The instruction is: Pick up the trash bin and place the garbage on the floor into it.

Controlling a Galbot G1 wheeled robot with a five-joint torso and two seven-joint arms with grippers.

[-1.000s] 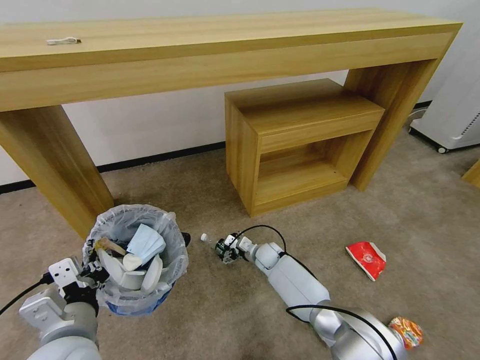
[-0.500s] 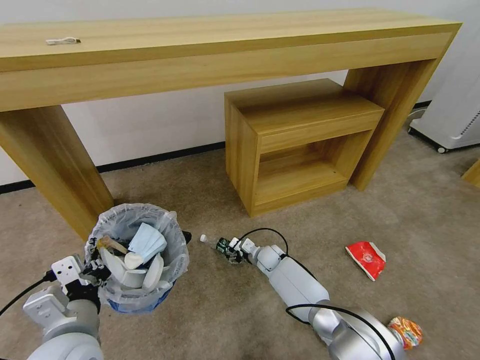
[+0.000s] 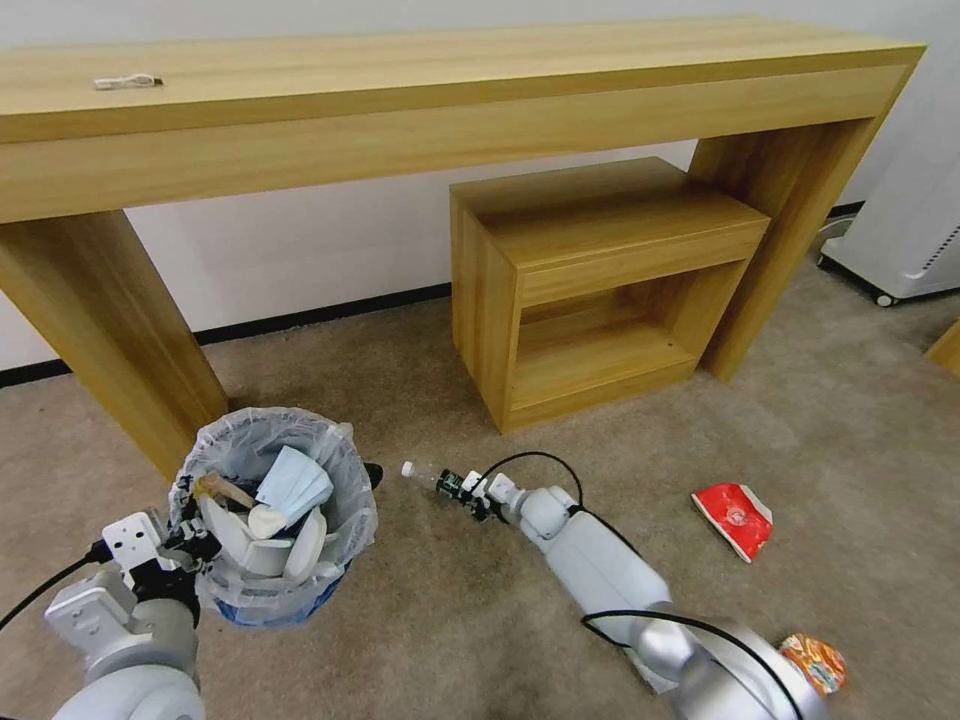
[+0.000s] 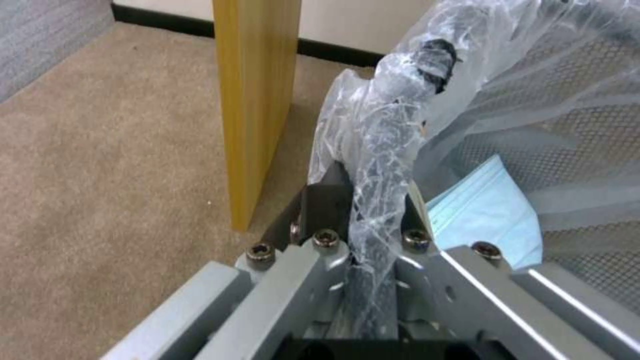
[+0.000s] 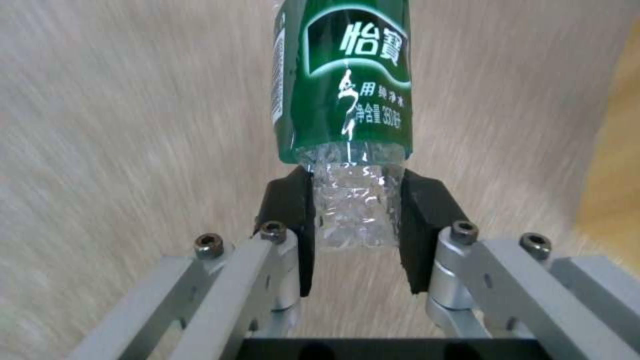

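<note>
Two grippers are at work. The right gripper [image 3: 470, 494] reaches low over the beige carpet [image 3: 420, 620] in front of the small wooden cabinet [image 3: 590, 280], and its black pads [image 5: 293, 220] are clamped on the clear bottom end of the green-labelled water bottle [image 5: 343, 90] (the label carries white Chinese lettering). In the head view the bottle [image 3: 435, 478] lies on its side, its white-capped neck pointing away from the arm toward the trash bin [image 3: 275, 520].

The left gripper [image 3: 178, 548] is pinched onto the near rim of that bin; the left wrist view shows its fingers [image 4: 320, 205] closed on the rim with the crinkled plastic liner [image 4: 380, 135] caught between them, just beside the leg of the long wooden table [image 3: 110, 330]. Inside the bin sit a pale-blue mask [image 3: 292, 484], white slippers [image 3: 300, 548] and a wooden stick [image 3: 228, 491].

Well off to the robot's right a red snack wrapper [image 3: 733, 518] lies on the carpet, and an orange wrapper [image 3: 812, 662] lies beside the right arm's elbow.
</note>
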